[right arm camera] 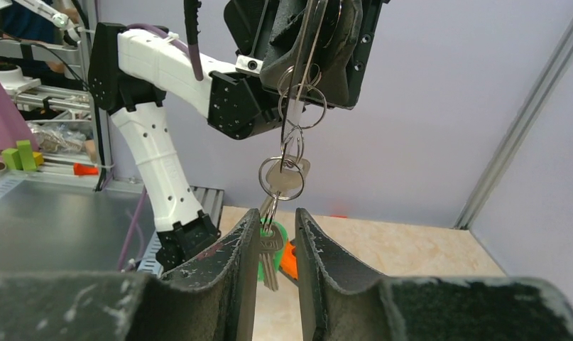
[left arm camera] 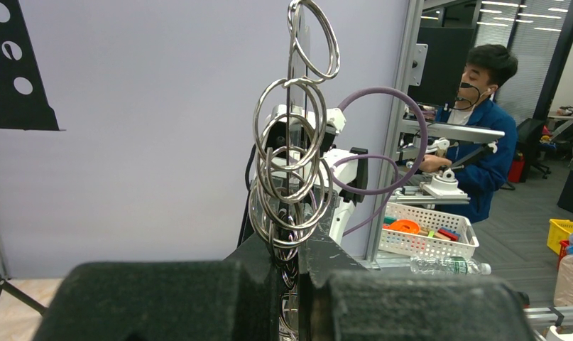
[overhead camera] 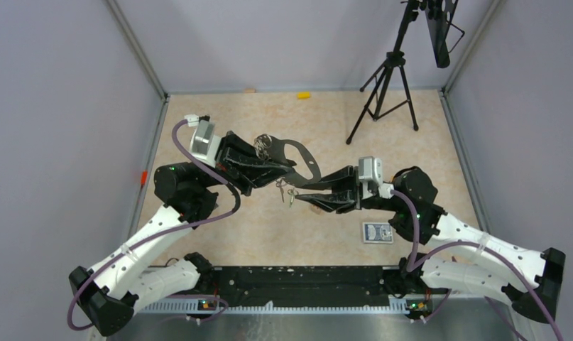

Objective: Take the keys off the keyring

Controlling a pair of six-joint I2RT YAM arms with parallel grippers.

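Note:
My left gripper is shut on the flat grey keyring and holds it up off the table. In the left wrist view the keyring stands edge-on between the shut fingers, with several small split rings threaded on it. The keys hang below it on a chain of rings. In the right wrist view a silvery key and a green-headed key behind it hang between my right gripper's open fingers, close to the left finger. The left gripper shows above them.
A black tripod stands at the back right. A small blue patterned card box lies near the right arm. A yellow piece lies by the back wall. Grey walls enclose the table on three sides.

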